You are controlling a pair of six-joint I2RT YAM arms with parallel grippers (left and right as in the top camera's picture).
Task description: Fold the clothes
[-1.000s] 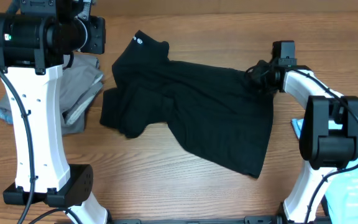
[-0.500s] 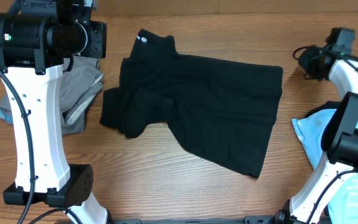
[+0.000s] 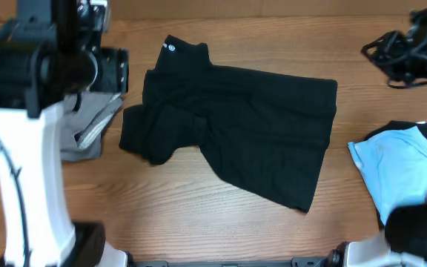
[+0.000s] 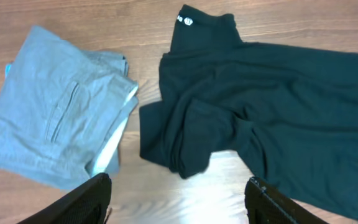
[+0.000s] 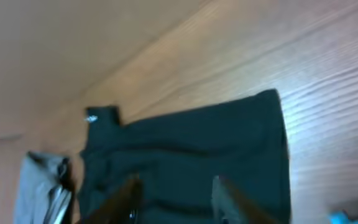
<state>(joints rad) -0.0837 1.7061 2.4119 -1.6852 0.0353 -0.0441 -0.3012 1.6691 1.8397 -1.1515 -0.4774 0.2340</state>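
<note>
The clothes, a black T-shirt (image 3: 236, 141), lie spread across the middle of the table with a small white neck label (image 3: 170, 47) at the far left corner. A sleeve is bunched up at the left side (image 4: 191, 137). My left gripper (image 4: 178, 202) hovers open high above the left side of the table, holding nothing. My right gripper (image 5: 176, 199) is blurred and high above the shirt (image 5: 185, 149), its fingers apart with nothing between them. In the overhead view the right arm (image 3: 405, 53) is at the far right corner, clear of the shirt.
A folded grey garment with a seamed pocket (image 4: 61, 124) lies left of the shirt, partly under the left arm (image 3: 28, 119). A light-blue T-shirt with black trim (image 3: 399, 167) lies at the right edge. Bare wood runs along the front.
The right gripper let go of the shirt's far right corner and swung up and away to the right. The shirt's right side now lies spread out. The left arm shifted and its jaws widened.
</note>
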